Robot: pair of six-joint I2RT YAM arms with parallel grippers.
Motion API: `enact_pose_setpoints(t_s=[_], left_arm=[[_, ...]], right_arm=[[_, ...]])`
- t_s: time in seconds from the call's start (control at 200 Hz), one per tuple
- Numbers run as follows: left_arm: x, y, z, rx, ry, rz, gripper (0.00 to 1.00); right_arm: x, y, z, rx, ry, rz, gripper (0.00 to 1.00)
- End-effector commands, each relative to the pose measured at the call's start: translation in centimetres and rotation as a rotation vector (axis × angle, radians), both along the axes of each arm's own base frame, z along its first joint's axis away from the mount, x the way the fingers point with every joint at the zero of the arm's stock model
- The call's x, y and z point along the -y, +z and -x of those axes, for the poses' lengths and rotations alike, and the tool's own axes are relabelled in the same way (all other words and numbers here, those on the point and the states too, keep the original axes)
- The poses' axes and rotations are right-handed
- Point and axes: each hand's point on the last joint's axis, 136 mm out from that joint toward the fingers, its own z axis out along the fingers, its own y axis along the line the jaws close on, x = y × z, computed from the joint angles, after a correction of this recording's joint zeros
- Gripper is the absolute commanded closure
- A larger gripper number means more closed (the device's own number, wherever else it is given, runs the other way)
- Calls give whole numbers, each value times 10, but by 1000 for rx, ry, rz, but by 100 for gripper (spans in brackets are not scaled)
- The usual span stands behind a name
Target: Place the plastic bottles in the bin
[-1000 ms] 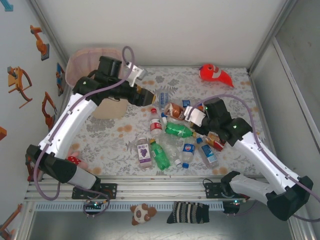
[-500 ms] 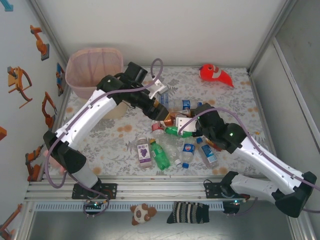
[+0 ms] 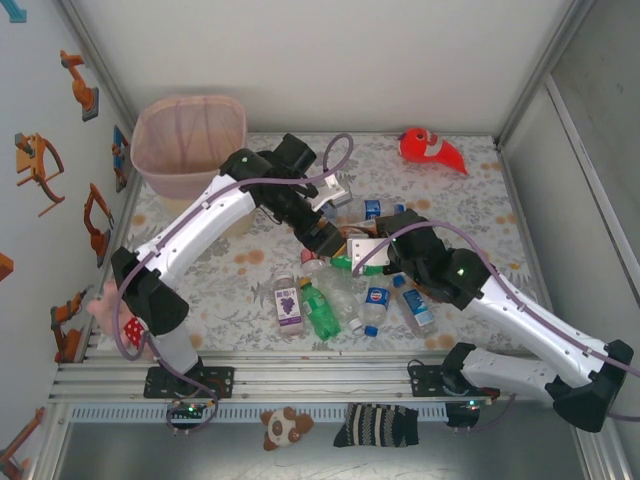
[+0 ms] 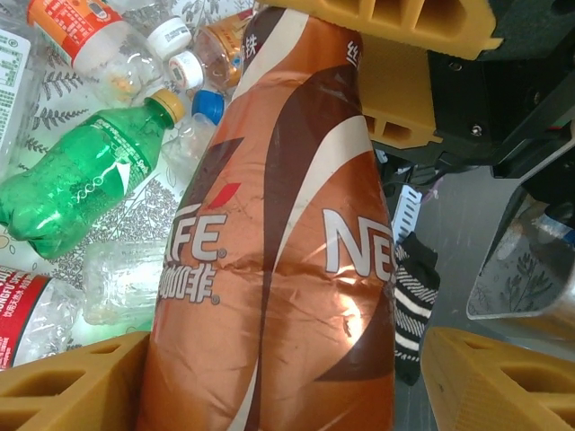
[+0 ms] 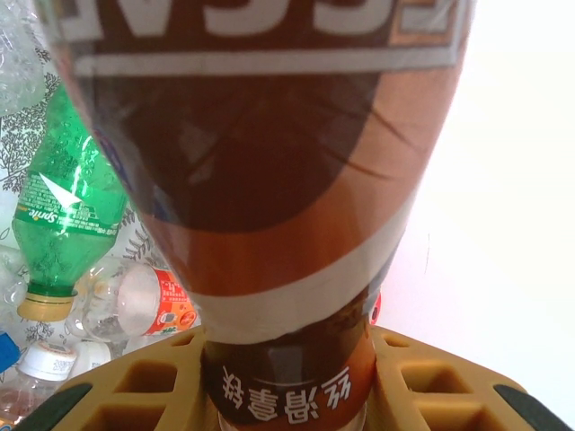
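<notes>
Since a second ago, the left arm [image 3: 215, 215] has swung away from the bin [image 3: 180, 185] to the bottle pile [image 3: 345, 290] in the middle of the desk [image 3: 220, 270]. Nearest, toward 6 o'clock, lie a green bottle [image 3: 320, 312], a purple-label bottle [image 3: 289, 303] and a blue-label bottle [image 3: 376, 305]. Just past them, the right tool [image 5: 286, 386] pinches the neck of a brown bottle [image 4: 278, 269]. The left tool [image 3: 323, 239] is spread around that bottle's fat part, with one finger [image 4: 63, 382] touching it and the other just beside. Far off at 10 o'clock stands the bin. A fish toy [image 3: 432, 149] lies at 1 o'clock.
</notes>
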Motion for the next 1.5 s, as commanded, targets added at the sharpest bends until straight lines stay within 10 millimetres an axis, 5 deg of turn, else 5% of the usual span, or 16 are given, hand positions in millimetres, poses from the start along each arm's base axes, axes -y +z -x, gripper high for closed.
enact_pose_setpoints(t_s=[0.0, 0.546, 0.746, 0.906, 1.137, 1.497], left_arm=[[0, 7, 15, -33, -67, 12, 25], [1, 3, 23, -74, -121, -19, 46], [0, 6, 23, -66, -121, -14, 50], [-1, 4, 20, -44, -114, -29, 52], [-9, 7, -3, 59, -39, -43, 55], [-38, 42, -63, 232, 203, 34, 58]], right_arm=[[-1, 12, 3, 34, 13, -20, 97], [-1, 16, 4, 57, 4, -16, 95], [1, 15, 8, 42, 4, -24, 78], [2, 14, 10, 24, -4, -41, 42], [-3, 29, 9, 54, -38, -188, 21], [4, 63, -10, 18, -317, -592, 16]])
